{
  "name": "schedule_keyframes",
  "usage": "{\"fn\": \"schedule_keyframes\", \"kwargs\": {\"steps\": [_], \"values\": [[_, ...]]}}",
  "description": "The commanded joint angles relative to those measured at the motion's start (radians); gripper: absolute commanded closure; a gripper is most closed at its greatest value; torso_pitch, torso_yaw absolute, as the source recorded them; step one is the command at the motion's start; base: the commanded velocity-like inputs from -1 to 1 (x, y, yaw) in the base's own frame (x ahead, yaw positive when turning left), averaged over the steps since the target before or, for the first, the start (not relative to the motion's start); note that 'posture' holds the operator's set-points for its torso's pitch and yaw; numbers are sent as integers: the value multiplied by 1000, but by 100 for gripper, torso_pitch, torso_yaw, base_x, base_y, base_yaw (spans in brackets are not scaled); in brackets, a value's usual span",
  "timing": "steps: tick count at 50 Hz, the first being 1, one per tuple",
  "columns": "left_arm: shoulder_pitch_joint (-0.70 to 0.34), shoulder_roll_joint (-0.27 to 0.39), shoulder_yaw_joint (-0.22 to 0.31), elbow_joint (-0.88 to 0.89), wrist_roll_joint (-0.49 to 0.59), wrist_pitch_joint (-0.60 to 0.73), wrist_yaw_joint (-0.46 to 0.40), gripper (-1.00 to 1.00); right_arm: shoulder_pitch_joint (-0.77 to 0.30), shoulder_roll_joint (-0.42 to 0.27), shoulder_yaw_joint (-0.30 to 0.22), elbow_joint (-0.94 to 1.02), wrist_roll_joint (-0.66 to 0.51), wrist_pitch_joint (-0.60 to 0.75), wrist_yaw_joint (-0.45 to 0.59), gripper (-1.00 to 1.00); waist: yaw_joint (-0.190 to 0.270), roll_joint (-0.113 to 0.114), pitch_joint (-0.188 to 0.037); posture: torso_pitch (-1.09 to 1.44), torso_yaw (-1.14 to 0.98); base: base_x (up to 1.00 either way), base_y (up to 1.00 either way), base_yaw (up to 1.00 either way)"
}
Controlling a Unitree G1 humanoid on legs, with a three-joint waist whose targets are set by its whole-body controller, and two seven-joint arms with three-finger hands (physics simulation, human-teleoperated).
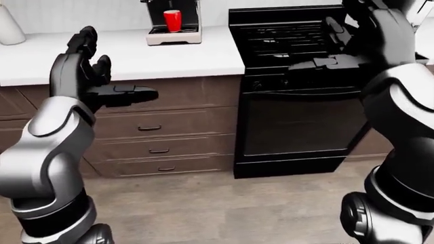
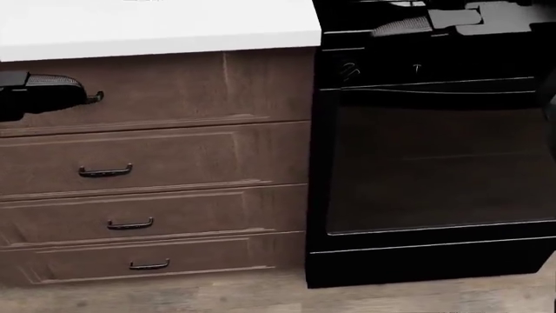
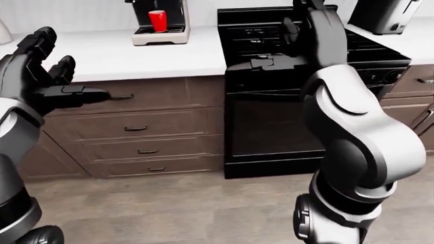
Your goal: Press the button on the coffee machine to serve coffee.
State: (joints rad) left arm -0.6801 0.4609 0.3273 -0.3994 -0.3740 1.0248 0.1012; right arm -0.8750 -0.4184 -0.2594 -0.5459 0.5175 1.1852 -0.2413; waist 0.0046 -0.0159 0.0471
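The coffee machine (image 1: 174,23) stands on the white counter (image 1: 183,56) at the top of the left-eye view, with a red cup (image 1: 173,20) in its bay. Its button is too small to make out. My left hand (image 1: 112,71) is raised and open at the left, below and left of the machine, well short of it. My right hand (image 1: 332,40) is raised and open over the black stove (image 1: 298,101), to the machine's right. Both hands are empty. The head view shows only their thumbs, the left thumb (image 2: 43,88) and the right thumb (image 2: 409,25).
Brown drawers (image 2: 156,156) with dark handles sit under the counter, left of the stove's oven door (image 2: 435,156). A dark appliance (image 3: 383,15) stands on the counter right of the stove. A white vessel (image 1: 8,28) is at the far left. Wooden floor (image 1: 224,203) lies below.
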Motion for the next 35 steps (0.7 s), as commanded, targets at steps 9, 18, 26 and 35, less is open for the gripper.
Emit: {"fn": "schedule_keyframes", "kwargs": {"steps": [9,18,26,35], "values": [[-28,14,6,-25,-9,-27,-1,-100,-27,-11,-14,-15,3,-24,-12,-100,-11,5,-24,0,0,12,36,0],[-19,24,16,-17,-14,-38,-12,-100,-26,3,10,-3,-9,-42,-17,-100,-1,74,-24,0,0,12,42,0],[-37,16,-1,-10,-13,-32,4,-100,-27,-4,-2,7,-17,-45,5,-100,-6,-39,-19,0,0,12,43,0],[-28,16,4,-27,-16,-22,2,-100,-14,-1,-3,-5,-19,-46,8,-100,-12,-8,-26,0,0,12,45,0]]}}
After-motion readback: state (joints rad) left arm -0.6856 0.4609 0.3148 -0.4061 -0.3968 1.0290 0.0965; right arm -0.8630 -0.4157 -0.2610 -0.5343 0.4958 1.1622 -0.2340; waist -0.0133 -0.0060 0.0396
